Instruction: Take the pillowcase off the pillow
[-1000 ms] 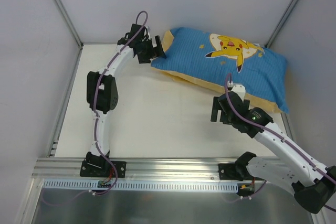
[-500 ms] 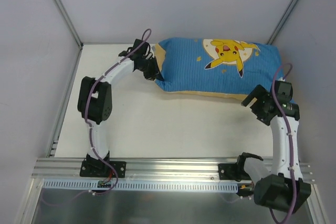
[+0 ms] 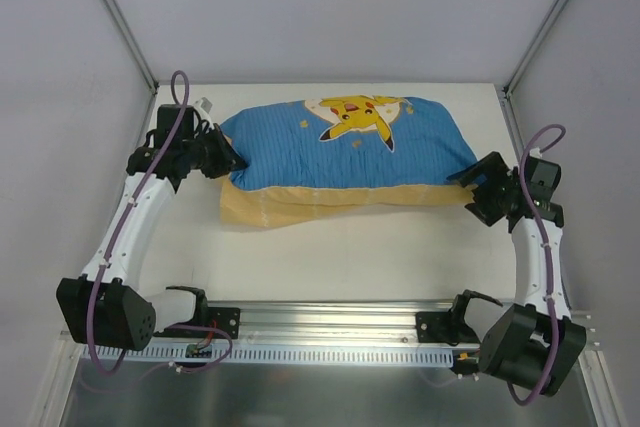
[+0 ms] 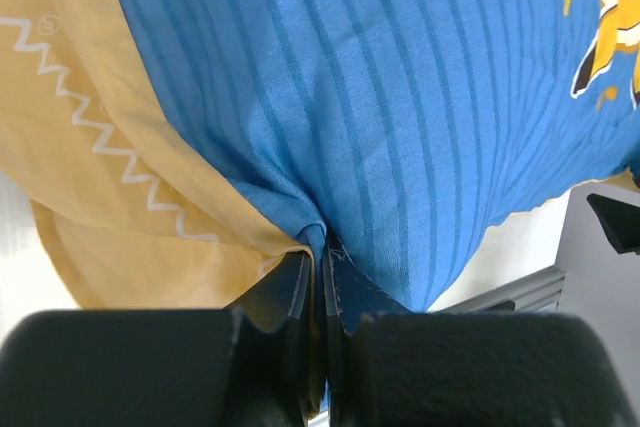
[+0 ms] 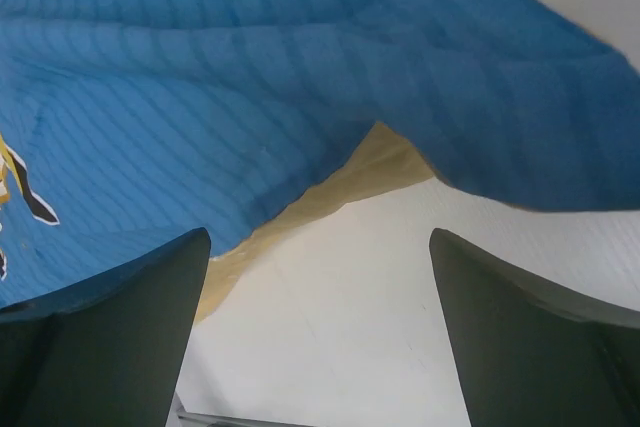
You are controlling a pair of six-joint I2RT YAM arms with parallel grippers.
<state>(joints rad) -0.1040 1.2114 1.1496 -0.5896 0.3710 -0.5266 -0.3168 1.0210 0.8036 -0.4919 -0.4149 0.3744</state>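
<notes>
Table [image 3: 330,262]: pillowcase [image 3: 330,152] lies across middle, blue face up, full; pillow hidden inside. Left gripper [image 4: 320,259] clamped on cloth fold at left end, likely anchor for pull. Right gripper [image 5: 318,247] fingers apart beside right corner, gripping nothing, likely lining up.

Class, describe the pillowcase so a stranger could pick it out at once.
On the white table, toward its far edge, lies one large soft bundle: the pillowcase. Nothing else there is blue-striped on top, yellow-orange beneath, with a yellow cartoon.
</notes>
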